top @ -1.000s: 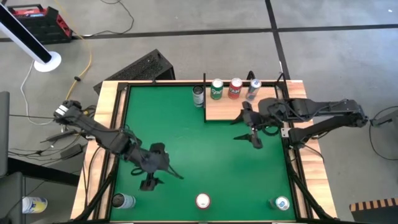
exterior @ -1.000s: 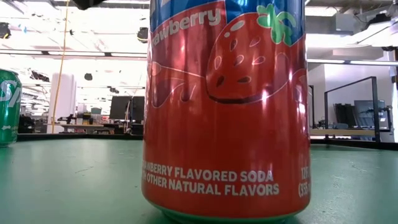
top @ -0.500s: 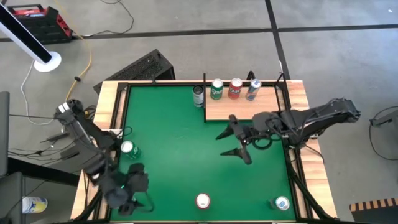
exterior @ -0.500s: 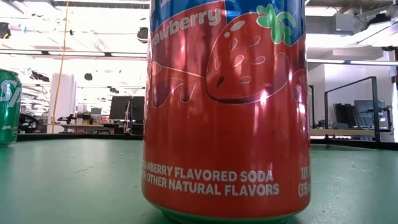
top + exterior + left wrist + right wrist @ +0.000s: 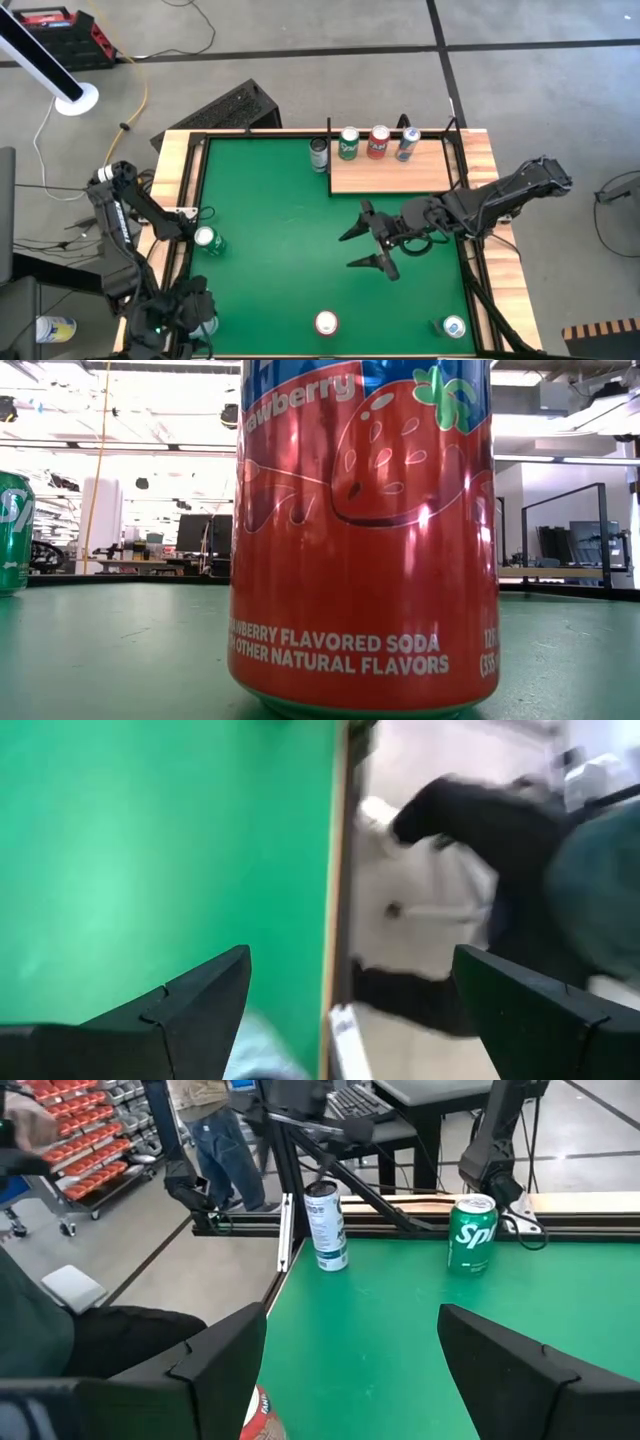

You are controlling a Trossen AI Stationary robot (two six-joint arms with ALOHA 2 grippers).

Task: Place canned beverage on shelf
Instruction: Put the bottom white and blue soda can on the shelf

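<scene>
The wooden shelf (image 5: 390, 176) lies at the table's far right. A green can (image 5: 349, 143), a red can (image 5: 378, 141) and a silver-blue can (image 5: 406, 143) stand on its far edge. My right gripper (image 5: 362, 246) (image 5: 351, 1310) is open and empty over the table's middle right, nearer than the shelf. My left gripper (image 5: 172, 320) (image 5: 350, 952) is open and empty at the near left corner, beside a pale can (image 5: 205, 325). A red strawberry soda can (image 5: 326, 323) (image 5: 365, 530) stands at the near edge.
A dark can (image 5: 319, 153) stands on the green table just left of the shelf. A green-and-white can (image 5: 207, 238) (image 5: 471, 1233) stands at the left edge and a blue can (image 5: 454, 327) at the near right corner. A person's legs (image 5: 225, 1130) show beyond the table.
My left gripper has swung from the table's left middle toward the near left corner, uncovering the green-and-white can at the left edge. My right gripper has moved away from the shelf, toward the table's middle and near edge. No can has moved.
</scene>
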